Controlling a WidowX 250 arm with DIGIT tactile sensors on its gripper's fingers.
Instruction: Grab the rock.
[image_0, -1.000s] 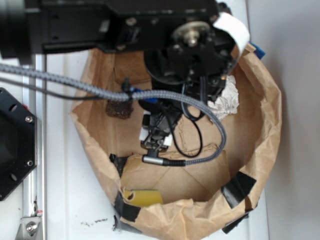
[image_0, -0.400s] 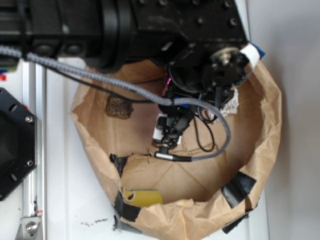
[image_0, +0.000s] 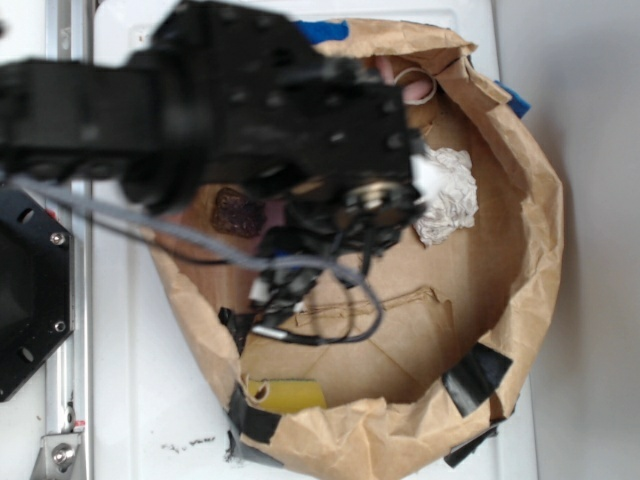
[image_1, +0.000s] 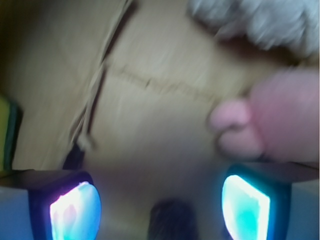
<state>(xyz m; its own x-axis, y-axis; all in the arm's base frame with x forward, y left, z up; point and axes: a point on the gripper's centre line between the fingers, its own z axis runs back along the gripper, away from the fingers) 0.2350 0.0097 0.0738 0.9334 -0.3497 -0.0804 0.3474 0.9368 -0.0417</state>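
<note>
The rock (image_0: 238, 212), a small dark brown speckled chunk, lies on the floor of the brown paper bag (image_0: 520, 250) at its left side, just beside the blurred black arm (image_0: 260, 110). In the wrist view it is a dark blur (image_1: 170, 220) at the bottom edge, between the two fingers. My gripper (image_1: 160, 205) is open, its glowing pads (image_1: 75, 210) far apart with nothing between them. In the exterior view the arm partly hides the gripper.
A creased white paper wad (image_0: 447, 195) lies at the bag's right side. A pink plush toy (image_1: 272, 125) sits close to the right finger. A yellow piece (image_0: 288, 395) is at the bag's near wall, and black tape patches (image_0: 475, 375) mark its rim.
The arm has moved lower in the bag, uncovering the paper wad. The view is motion-blurred. The rock has not moved.
</note>
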